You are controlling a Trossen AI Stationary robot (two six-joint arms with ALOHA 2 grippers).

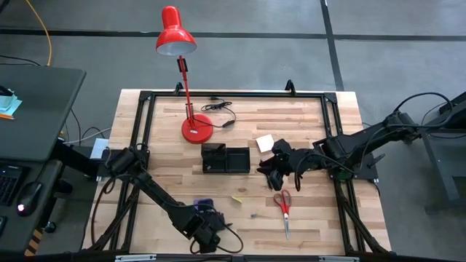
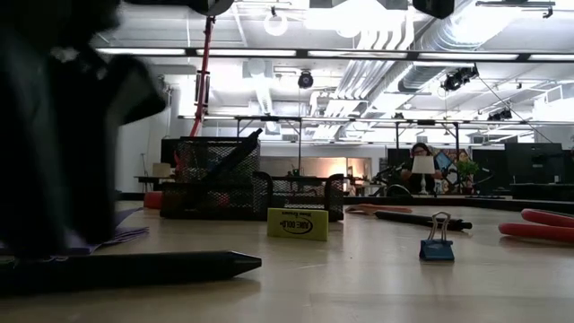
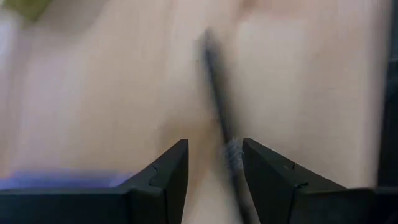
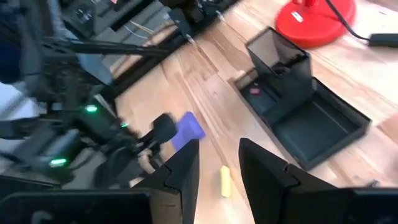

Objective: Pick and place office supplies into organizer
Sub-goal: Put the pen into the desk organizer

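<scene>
Left gripper point(image 3: 214, 180) is down at the table's near edge with its two dark fingers parted to a moderate gap, straddling a thin dark pen point(image 3: 217, 112) that lies on the wood. Nothing is clamped: bare table shows between the pen and the finger on one side, while the pen runs close along the other finger. In the high view this gripper point(image 1: 206, 234) sits just beside the purple note pad point(image 1: 204, 203).

To do the grasp well, centre the pen in the gap before closing, so both fingers meet it together and it does not roll or skid aside. Lower until the fingertips almost touch the wood, then close slowly; a thin pen is likely to slip out of a high or off-centre pinch. Lift straight up before carrying.

Right gripper point(image 4: 219, 162) hangs over the middle of the table, fingers likewise apart and holding nothing, just beside the organizer point(image 1: 226, 159) on its right. That black tray lies well apart from the left gripper, toward the red lamp base point(image 1: 196, 129). A dark pen-like item already leans in its taller compartment.

Other supplies lie loose: the red-handled scissors point(image 1: 283, 205) near the right arm, the pale yellow note pad point(image 1: 264, 142) beyond the right gripper, and a small yellow eraser-like piece point(image 4: 225, 181) between the purple pad and the scissors.
</scene>
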